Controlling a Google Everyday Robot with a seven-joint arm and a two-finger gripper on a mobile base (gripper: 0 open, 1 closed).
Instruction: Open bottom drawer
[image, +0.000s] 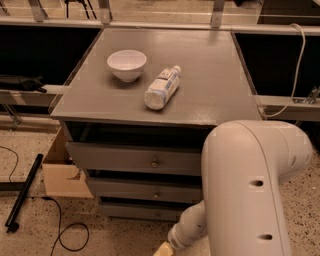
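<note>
The bottom drawer sits at the foot of the grey cabinet, under the two taller fronts. It looks pushed in, so the opening seems not yet begun: the knob remains to be grasped and pulled. The gripper hangs low before the cabinet, just below the drawer's small round knob and apart from it; I cannot tell whether it is open or closed. The drawer front is a thin, plain grey wooden strip.
</note>
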